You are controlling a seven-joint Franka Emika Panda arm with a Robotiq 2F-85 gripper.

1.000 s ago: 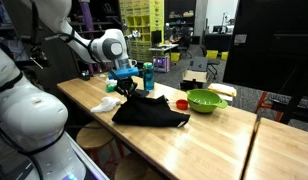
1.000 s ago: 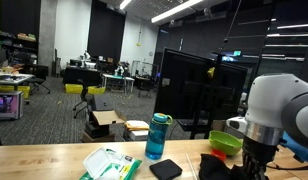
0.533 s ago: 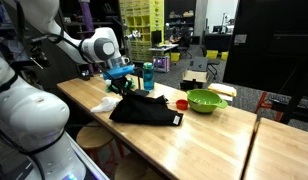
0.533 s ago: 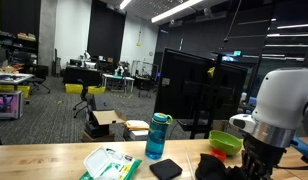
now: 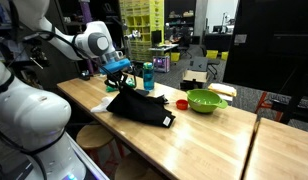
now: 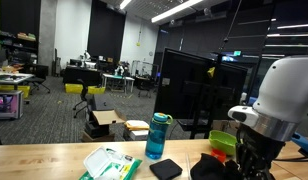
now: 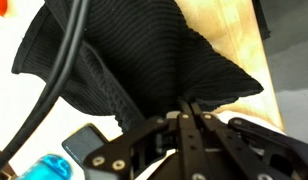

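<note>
The black cloth point(image 5: 140, 106) lies spread on the wooden table point(image 5: 209, 138), with its raised corner at the gripper point(image 5: 122, 82) and the rest fanning out flat toward the table's front edge. A small pale tag point(image 5: 168, 121) sits at its far corner. In the wrist view the cloth point(image 7: 144, 60) shows a fine ribbed weave and hangs in folds, with bare wood visible beyond it.

The gripper point(image 7: 186, 106) is closed tight, its two fingers meeting with a pinch of the cloth between them. How much fabric is caught is hard to tell, since the fold hides the tips.

A blue bottle point(image 5: 148, 76) stands upright just behind the gripper, and a green bowl point(image 5: 205, 100) sits farther along the table, apart from the cloth, with a small red thing point(image 5: 181, 103) between them. In an exterior view a white and green packet point(image 6: 109, 163) and a flat black object point(image 6: 166, 169) lie near the bottle point(image 6: 158, 137).
</note>
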